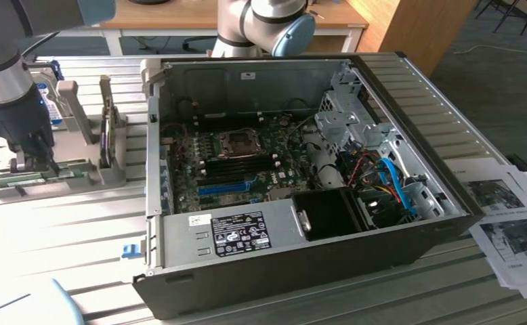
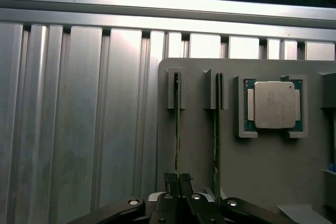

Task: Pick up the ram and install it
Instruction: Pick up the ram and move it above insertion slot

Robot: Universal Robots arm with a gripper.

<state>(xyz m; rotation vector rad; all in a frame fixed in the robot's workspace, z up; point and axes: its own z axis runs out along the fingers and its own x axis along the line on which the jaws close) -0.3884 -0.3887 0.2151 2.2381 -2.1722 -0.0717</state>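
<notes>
Clamping the ram [image 2: 178, 129], the fingers [image 2: 186, 182] stand beside a second stick [image 2: 216, 129] and processor [image 2: 274, 104].

A robotics lab: open computer case [image 1: 309, 261] on slatted aluminium bench [image 1: 65, 233].

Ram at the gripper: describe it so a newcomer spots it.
Beside the open computer case sits a grey tray holding a processor and two green sticks on edge. The ram is the stick farther from the processor, pinched by the gripper.
</notes>
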